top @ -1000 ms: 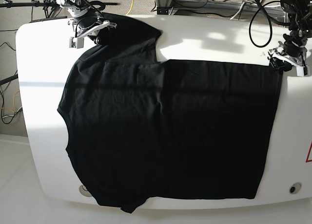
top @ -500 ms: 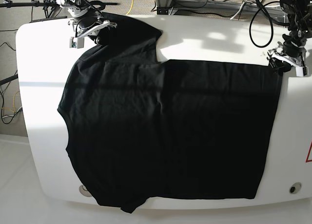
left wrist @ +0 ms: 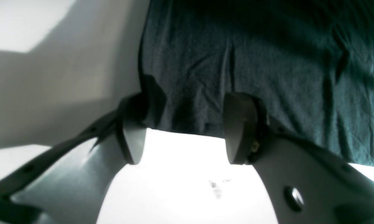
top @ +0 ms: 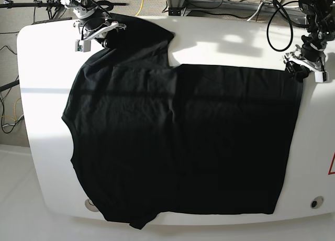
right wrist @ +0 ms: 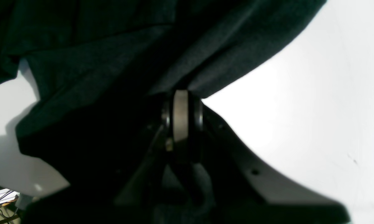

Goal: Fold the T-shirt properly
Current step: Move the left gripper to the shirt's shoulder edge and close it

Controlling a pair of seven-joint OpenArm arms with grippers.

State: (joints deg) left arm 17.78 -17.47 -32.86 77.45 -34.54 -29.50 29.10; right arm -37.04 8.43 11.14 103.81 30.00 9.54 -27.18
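While my right gripper [right wrist: 181, 116] is pinching the T-shirt [top: 178, 141] sleeve, my left gripper [left wrist: 182, 130] is gaping over the hem; uneven pulling risks bunching.

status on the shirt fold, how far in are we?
Early. Done: the T-shirt lies spread flat and black side up on the white table, with no fold visible in it. In hand: the right hand is shut on cloth at the far sleeve; the left hand is open, straddling the shirt's corner edge without pinching it. Left: closing that grip and every fold.
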